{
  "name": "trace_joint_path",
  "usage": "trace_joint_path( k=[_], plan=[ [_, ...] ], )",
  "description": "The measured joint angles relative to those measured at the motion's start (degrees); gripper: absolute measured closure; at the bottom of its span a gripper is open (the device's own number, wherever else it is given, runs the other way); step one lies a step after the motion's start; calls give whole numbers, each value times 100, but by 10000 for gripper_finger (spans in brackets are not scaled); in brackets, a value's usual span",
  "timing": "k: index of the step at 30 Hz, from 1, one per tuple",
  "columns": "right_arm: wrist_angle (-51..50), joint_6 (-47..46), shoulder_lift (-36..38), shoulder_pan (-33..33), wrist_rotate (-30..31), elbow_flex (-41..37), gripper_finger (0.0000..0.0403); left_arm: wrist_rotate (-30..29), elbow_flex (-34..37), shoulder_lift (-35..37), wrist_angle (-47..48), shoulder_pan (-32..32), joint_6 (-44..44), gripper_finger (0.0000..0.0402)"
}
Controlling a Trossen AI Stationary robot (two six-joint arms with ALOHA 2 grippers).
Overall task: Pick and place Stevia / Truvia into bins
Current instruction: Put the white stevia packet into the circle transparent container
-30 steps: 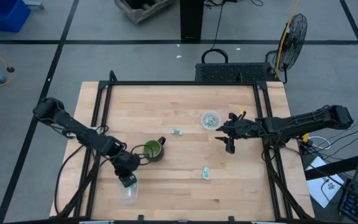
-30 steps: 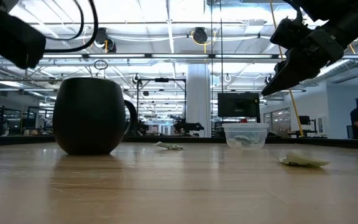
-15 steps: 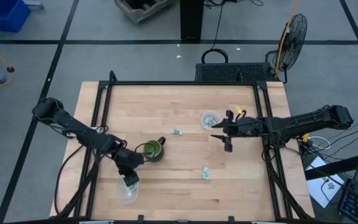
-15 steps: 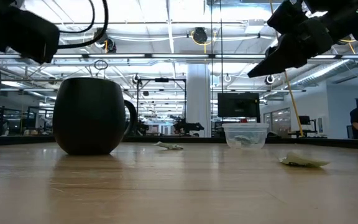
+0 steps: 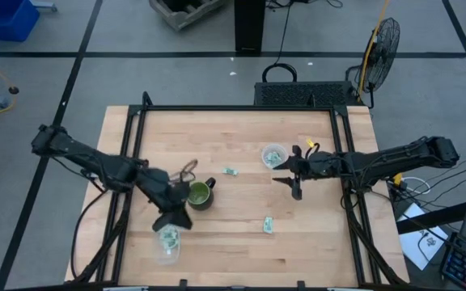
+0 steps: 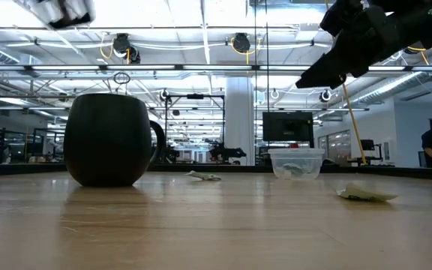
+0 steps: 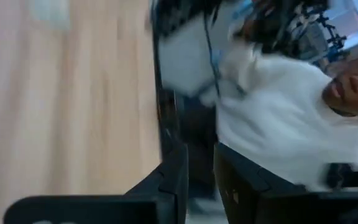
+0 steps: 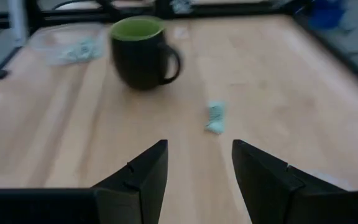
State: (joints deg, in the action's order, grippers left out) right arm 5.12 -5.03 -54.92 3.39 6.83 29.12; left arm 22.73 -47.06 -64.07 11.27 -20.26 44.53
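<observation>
Stevia sachets lie in several places on the wooden table (image 5: 233, 133); going from the left, a few pale green ones sit inside the clear bin (image 5: 167, 243) near the front left edge, seen from above; just above that bin hangs the left gripper (image 5: 178, 221), raised off the wood, its dark fingers (image 7: 166, 186) standing close together with a narrow gap in the left wrist view and nothing visible between them, though whether they are released or clenched I cannot tell; that same wrist view is blurred and takes in a person in a white top beyond the table edge. Just beside the left gripper stands the dark green mug (image 5: 198, 194), upright, handle toward the right arm, apart from the bin; further right a single sachet (image 5: 230, 171) lies flat on bare wood near the table's middle, and another sachet (image 5: 269, 225) lies nearer the front edge, well apart from the first; in the low view this one shows crumpled at the right. Next comes the second clear bin (image 5: 273, 154), holding more green sachets; just beside it hovers the right gripper (image 5: 288, 179), held above the table, its fingers (image 8: 138, 177) spread apart and empty, pointed across the wood toward the mug and a loose sachet (image 8: 215, 117).
</observation>
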Motion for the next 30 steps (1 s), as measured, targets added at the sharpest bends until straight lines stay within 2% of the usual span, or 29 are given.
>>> trace_joint_path(
  k=[2, 5, 9, 12, 15, 18, 22, 26, 30],
  plan=[
    [-10, -185, -103, 37, -232, 0, 232, -447, -317, 72, 92, 85, -912, 327],
    [16, -494, -358, 163, -251, 0, 232, -1317, -813, 94, 574, 176, -2406, 338],
    [-13, -771, -710, 352, -261, 0, 232, -3128, -1354, 42, 1389, 334, -3970, 349],
    [-87, -1087, -919, 547, -340, 0, 232, -4388, -1432, 28, 1607, 519, -4713, 350],
    [-54, -1364, -1112, 818, -407, 1, 232, -5180, -1441, 32, 1545, 826, -4948, 350],
    [-19, -1565, -1452, 1167, -407, 0, 232, -5345, -1441, 28, 1606, 1186, -4640, 350],
    [419, -1766, -2101, 1632, -377, 0, 232, -5048, -1441, 28, 1642, 1473, -4804, 350],
    [1051, -1125, -2785, 2101, 60, 0, 230, -5033, -1446, -73, 1572, 1575, -5541, 341],
    [1501, -785, -3086, 2287, 502, 0, 222, -5105, -1446, -236, 1529, 1689, -5765, 305]
  ],
)
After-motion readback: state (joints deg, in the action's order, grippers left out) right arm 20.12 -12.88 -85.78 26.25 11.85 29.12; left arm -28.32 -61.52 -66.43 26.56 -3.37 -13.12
